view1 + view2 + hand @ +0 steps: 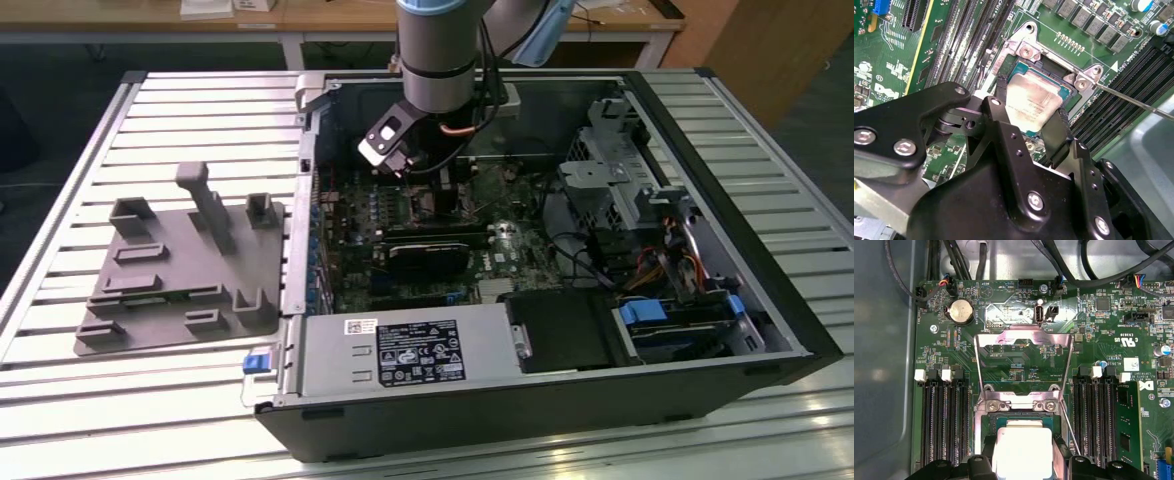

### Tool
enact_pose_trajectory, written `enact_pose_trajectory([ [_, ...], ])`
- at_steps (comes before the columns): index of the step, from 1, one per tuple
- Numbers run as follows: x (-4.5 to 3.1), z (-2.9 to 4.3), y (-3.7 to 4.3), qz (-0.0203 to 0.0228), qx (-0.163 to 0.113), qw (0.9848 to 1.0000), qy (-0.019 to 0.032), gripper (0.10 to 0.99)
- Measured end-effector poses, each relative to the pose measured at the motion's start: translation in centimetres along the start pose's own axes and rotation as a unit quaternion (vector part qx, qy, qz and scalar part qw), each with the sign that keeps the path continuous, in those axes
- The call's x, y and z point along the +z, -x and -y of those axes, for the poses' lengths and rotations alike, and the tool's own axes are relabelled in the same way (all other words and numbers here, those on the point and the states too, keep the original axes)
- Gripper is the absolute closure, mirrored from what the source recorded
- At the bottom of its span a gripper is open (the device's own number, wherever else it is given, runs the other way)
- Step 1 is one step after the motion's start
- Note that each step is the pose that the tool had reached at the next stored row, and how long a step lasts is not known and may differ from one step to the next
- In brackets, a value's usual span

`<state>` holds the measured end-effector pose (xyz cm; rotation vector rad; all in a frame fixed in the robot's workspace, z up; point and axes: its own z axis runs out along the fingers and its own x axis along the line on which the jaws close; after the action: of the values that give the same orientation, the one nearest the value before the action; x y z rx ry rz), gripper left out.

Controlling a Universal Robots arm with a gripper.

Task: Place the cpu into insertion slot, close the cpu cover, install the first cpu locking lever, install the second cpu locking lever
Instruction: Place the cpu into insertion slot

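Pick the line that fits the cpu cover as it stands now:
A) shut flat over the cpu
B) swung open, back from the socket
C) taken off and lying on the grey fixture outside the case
B: in the first wrist view the cpu cover is swung back from the insertion slot, leaving the cpu bare.

The table (pixel 174 110) was made of long grey metal strips with thin gaps between them. 2 things lay right on it. A big black computer box (pixel 534 425) lay on its side with its open side up, filling the middle and the exterior view's right of the table. A flat grey plastic stand (pixel 160 300) with little posts sat just beside the box, on the exterior view's left.
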<state>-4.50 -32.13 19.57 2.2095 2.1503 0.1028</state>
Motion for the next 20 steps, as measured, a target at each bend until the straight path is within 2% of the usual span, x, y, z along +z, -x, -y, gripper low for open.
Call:
enact_pose_trajectory([
  [20, -0.01, 0.18, 0.01, -0.0012, -0.005, 1.0000, 0.0002, 0.557],
])
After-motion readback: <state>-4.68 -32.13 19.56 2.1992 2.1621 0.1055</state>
